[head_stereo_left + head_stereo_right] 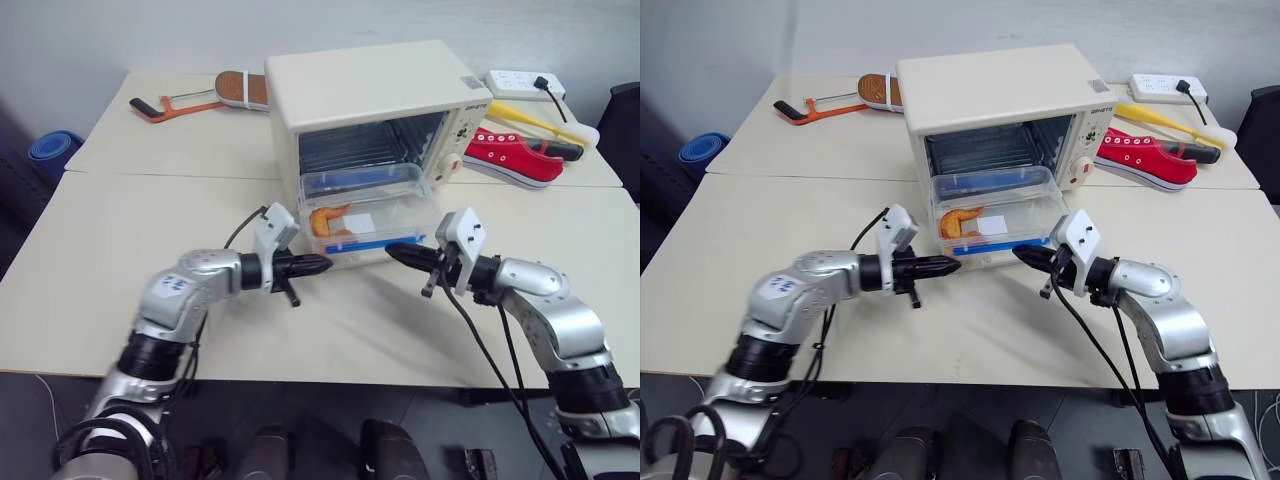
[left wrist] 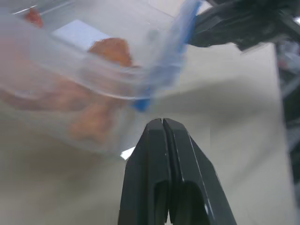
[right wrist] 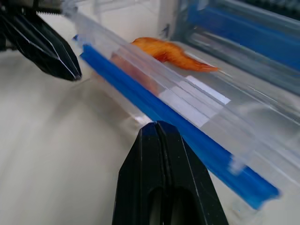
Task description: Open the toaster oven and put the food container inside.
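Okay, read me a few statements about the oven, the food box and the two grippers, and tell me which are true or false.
1. The toaster oven has its door open. True.
2. The food container sits at the oven's mouth, on the lowered door. True.
3. The left gripper is clamped on the container. False: its fingers are shut on nothing, just short of the container's near left corner.
4. The right gripper is wide open. False: it is shut, its tip near the container's blue clip.
5. A red sneaker lies to the right of the oven. True.
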### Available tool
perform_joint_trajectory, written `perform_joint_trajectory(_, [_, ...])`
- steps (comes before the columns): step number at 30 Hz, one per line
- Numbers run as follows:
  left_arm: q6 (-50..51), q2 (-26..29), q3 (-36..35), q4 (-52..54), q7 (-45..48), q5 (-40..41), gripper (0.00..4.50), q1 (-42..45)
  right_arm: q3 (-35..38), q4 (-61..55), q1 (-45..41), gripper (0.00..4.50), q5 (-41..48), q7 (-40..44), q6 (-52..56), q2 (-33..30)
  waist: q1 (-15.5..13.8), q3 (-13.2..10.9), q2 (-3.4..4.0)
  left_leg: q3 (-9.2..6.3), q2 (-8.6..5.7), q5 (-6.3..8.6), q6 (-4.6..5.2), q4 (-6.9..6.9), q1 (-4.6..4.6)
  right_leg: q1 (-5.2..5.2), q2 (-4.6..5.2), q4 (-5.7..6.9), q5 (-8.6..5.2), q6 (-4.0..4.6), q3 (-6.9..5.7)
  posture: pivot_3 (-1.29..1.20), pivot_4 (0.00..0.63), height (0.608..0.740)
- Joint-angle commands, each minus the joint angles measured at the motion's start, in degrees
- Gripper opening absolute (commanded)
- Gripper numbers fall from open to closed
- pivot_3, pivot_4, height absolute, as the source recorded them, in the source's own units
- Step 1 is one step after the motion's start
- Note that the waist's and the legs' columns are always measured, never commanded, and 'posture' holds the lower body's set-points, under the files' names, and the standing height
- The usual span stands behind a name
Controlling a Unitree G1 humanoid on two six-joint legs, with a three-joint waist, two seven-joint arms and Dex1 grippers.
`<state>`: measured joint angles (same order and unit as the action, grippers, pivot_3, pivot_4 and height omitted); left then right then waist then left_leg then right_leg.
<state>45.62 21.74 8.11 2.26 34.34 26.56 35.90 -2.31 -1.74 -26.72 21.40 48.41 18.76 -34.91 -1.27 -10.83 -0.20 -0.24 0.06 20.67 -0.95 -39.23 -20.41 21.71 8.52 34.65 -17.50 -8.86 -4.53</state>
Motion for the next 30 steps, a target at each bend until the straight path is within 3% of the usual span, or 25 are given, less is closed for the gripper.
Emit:
perform_joint_trajectory(1, [-3.14, -3.90, -3.63, -1.89, -6.03, -2.05, 0.03, 2.88, -0.27, 5.61, -3.83, 0.00, -3.00, 0.87, -5.23, 1.17, 0.08, 0.00, 0.00, 0.00, 0.00, 0.00, 0.00, 0.00, 0.00, 0.01, 0.00, 0.00, 0.00, 0.00, 0.00, 0.00, 0.150, 0.740])
perform_joint_trajectory(9, [-11.77, -13.39, -8.09, -12.91, -15.71, -5.87, 0.03, 8.71, -0.92, 25.63, -17.32, 0.00, -10.66, -3.73, -15.75, 8.04, 1.36, 0.00, 0.00, 0.00, 0.00, -0.06, -0.02, -0.04, -0.01, 0.03, 0.02, 0.07, 0.02, -0.02, -0.03, 0.00, 0.150, 0.740])
perform_joint_trajectory(13, [-17.49, -14.68, -8.16, -18.33, -17.69, -8.66, 0.03, 10.92, -0.40, 39.22, -25.46, 0.00, -14.80, -8.56, -21.68, 10.50, 2.29, 0.01, 0.01, -0.01, 0.02, -0.16, -0.11, 0.00, 0.12, -0.01, 0.02, 0.21, 0.02, -0.02, -0.01, 0.00, 0.150, 0.740])
perform_joint_trajectory(16, [-19.13, -15.07, -8.47, -20.48, -18.45, -9.48, 0.03, 11.45, -0.56, 44.36, -28.92, 0.00, -15.02, -7.30, -23.08, 11.52, 3.02, 0.01, 0.01, -0.02, 0.03, -0.18, -0.14, 0.00, 0.16, -0.02, 0.02, 0.29, 0.02, -0.02, -0.01, 0.00, 0.150, 0.740])
perform_joint_trajectory(21, [-18.25, -14.67, -8.38, -18.81, -16.98, -9.45, 0.03, 9.60, -1.09, 45.18, -29.56, 0.00, -15.05, -3.23, -22.20, 10.81, 3.29, 0.01, 0.03, 0.00, 0.06, -0.19, -0.14, 0.13, 0.11, 0.11, 0.01, 0.27, 0.02, -0.02, 0.00, 0.00, 0.150, 0.740])
perform_joint_trajectory(26, [-15.14, -12.69, -7.63, -13.20, -15.18, -9.26, 0.03, 4.90, -0.89, 37.46, -23.62, 0.00, -14.14, 1.40, -18.65, 8.94, 2.97, 0.02, 0.03, -0.06, 0.02, -0.19, -0.14, 0.06, -0.75, 0.97, 0.05, 0.40, 0.02, -0.02, -0.09, 0.00, 0.150, 0.740])
perform_joint_trajectory(30, [-13.91, -12.60, -9.98, -12.28, -16.51, -8.53, 0.03, 4.18, -0.01, 31.74, -19.83, 0.00, -13.80, 1.78, -15.86, 8.33, 2.84, 0.02, 0.03, -0.08, -0.07, -0.19, -0.14, 0.00, -0.85, 0.95, 0.12, 0.37, 0.02, -0.02, -0.14, 0.00, 0.150, 0.740])
